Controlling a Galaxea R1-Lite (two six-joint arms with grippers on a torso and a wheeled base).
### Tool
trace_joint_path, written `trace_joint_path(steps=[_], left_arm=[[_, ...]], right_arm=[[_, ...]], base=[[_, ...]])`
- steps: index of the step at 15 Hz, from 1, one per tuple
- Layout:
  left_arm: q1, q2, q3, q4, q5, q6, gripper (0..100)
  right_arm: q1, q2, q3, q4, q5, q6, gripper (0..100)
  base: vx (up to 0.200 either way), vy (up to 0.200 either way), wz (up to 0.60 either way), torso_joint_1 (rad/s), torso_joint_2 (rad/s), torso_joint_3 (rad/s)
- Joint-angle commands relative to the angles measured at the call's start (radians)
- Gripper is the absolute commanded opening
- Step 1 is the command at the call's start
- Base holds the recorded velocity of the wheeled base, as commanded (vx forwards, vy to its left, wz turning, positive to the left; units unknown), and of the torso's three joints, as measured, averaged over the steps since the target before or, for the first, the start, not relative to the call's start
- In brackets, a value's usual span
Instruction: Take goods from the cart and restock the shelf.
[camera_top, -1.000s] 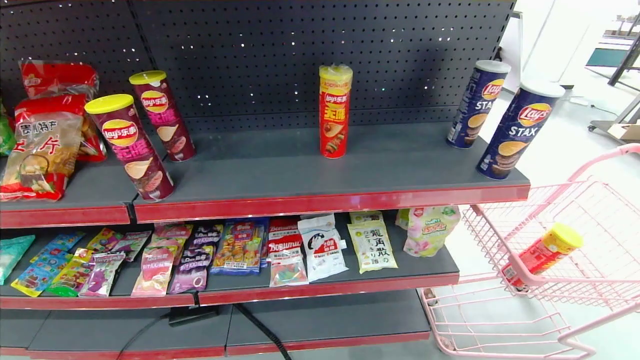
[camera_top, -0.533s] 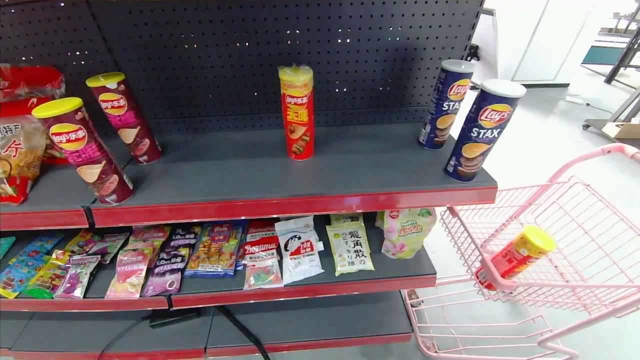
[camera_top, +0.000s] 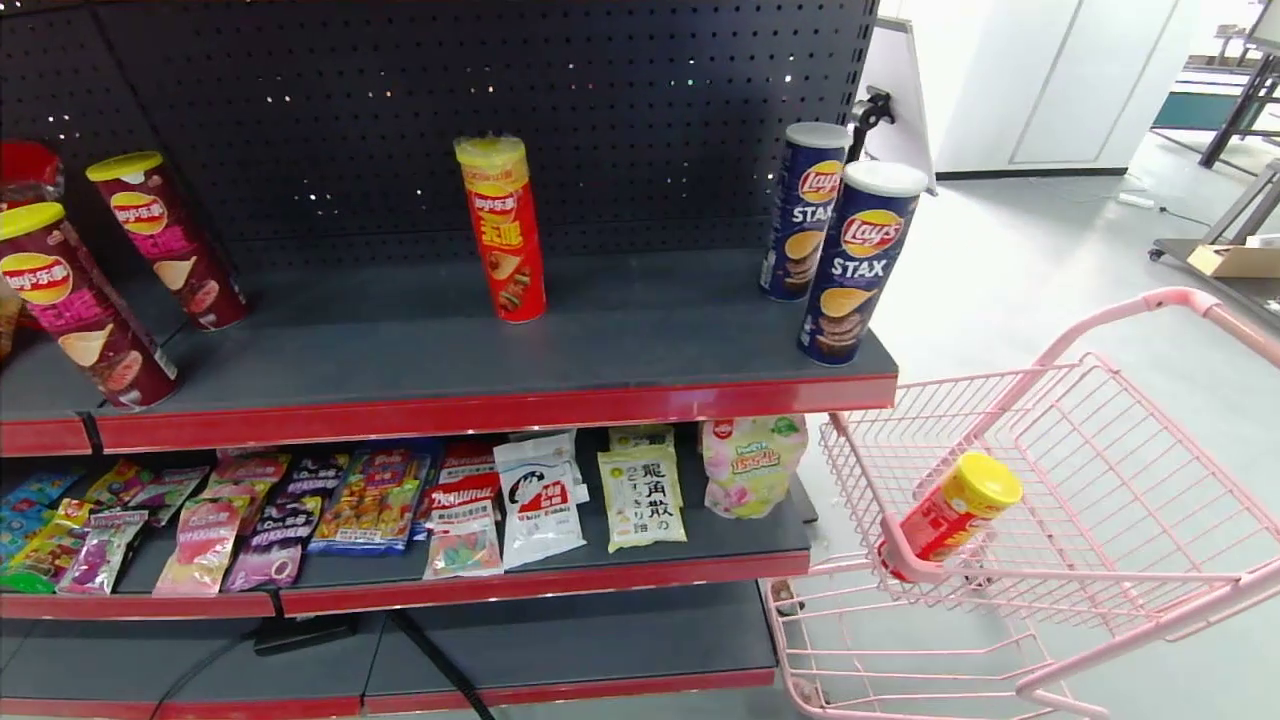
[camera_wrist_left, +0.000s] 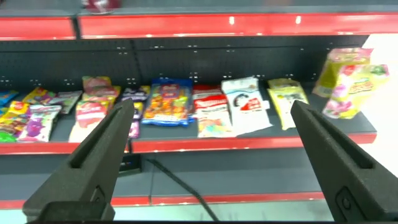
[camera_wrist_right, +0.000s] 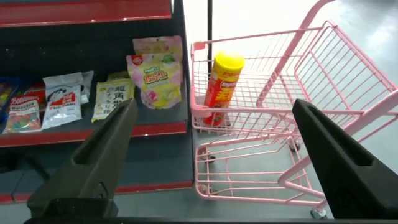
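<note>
The pink shopping cart (camera_top: 1185, 297) stood just beside the right end of the shelf (camera_top: 600, 350). One red chip can with a yellow lid (camera_top: 955, 510) lay tilted in the cart's wire basket, lid uppermost, in the corner nearest the shelf.

On the upper shelf board another red chip can (camera_top: 502, 230) stood upright near the middle, well apart from its neighbours. Two dark blue chip cans stood at the right end, the front one (camera_top: 858, 265) at the board's edge and the rear one (camera_top: 803, 215) just behind it. Two maroon cans with yellow lids (camera_top: 170, 245) stood at the left end.

The board below carried a row of flat snack packets (camera_top: 540, 500), with a green and pink bag (camera_top: 750, 465) upright at its right end.

The left claw (camera_wrist_left: 211, 106) was spread wide and held nothing, facing the packets on the lower board. The right claw (camera_wrist_right: 214, 104) was also spread wide and held nothing, facing the cart and the can in it.
</note>
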Motion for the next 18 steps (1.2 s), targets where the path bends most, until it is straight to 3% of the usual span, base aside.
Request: trace_joint_path(steps=[1, 5, 11, 18], left_arm=[[0.0, 0.0, 0.0, -0.001, 0.001, 0.0, 100], [0.001, 0.0, 0.0, -0.001, 0.001, 0.0, 100], [0.001, 0.0, 0.0, -0.001, 0.001, 0.0, 100], [0.001, 0.0, 0.0, -0.001, 0.001, 0.0, 100]], right_arm=[[0.0, 0.0, 0.0, 0.0, 0.0, 0.0, 100], [0.0, 0.0, 0.0, 0.0, 0.0, 0.001, 100], [0.0, 0.0, 0.0, 0.0, 0.0, 0.0, 100], [0.002, 0.0, -0.001, 0.0, 0.0, 0.0, 100]], base=[[0.0, -0.2, 0.0, 0.007, 0.0, 0.002], [0.0, -0.2, 0.0, 0.002, 0.0, 0.002], [0.0, 0.0, 0.0, 0.0, 0.0, 0.0], [0.171, 0.0, 0.0, 0.003, 0.0, 0.003]])
